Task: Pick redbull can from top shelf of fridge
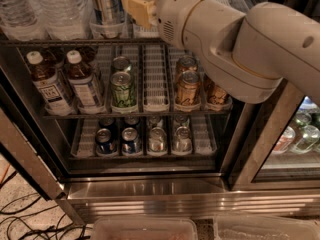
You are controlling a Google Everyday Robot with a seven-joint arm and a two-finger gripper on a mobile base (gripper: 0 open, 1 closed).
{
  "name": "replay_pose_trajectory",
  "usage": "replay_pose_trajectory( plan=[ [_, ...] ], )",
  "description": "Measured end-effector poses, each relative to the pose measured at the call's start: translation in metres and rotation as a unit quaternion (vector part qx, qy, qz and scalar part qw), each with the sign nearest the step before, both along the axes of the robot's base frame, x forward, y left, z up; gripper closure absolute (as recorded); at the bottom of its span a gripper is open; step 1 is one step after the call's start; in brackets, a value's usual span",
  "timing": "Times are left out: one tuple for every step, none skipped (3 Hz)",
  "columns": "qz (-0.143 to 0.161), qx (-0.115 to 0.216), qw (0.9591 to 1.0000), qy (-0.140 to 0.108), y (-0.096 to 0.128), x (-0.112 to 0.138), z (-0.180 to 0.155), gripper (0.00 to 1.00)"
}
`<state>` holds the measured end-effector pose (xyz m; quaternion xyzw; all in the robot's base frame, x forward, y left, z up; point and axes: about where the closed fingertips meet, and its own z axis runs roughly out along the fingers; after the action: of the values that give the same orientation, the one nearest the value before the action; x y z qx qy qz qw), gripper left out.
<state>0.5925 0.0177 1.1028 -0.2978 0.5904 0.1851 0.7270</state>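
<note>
The redbull can (106,3), tall, slim and silver, stands in a clear cup-like lane front (107,30) on the top shelf (60,42) of the fridge (150,189); its top is cut off by the upper edge of the view. My gripper (134,6) reaches into the top shelf at the end of the large white arm (240,39). Its yellowish tip is right beside the can's right side, and contact is unclear. The arm hides the right part of the top shelf.
Clear water bottles (47,9) stand left of the can. The middle rack holds tea bottles (82,81), a green can (122,89) and gold cans (187,86); the lower rack holds blue and silver cans (131,140). A dark door frame (260,134) is at right, cables (20,219) lie on the floor.
</note>
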Motion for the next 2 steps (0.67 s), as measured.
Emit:
replay_pose_trajectory(
  plan=[
    [-0.003, -0.002, 1.0, -0.007, 0.0, -0.011, 0.003, 1.0],
    [-0.006, -0.004, 0.9999, -0.008, 0.0, -0.022, 0.002, 1.0]
  ],
)
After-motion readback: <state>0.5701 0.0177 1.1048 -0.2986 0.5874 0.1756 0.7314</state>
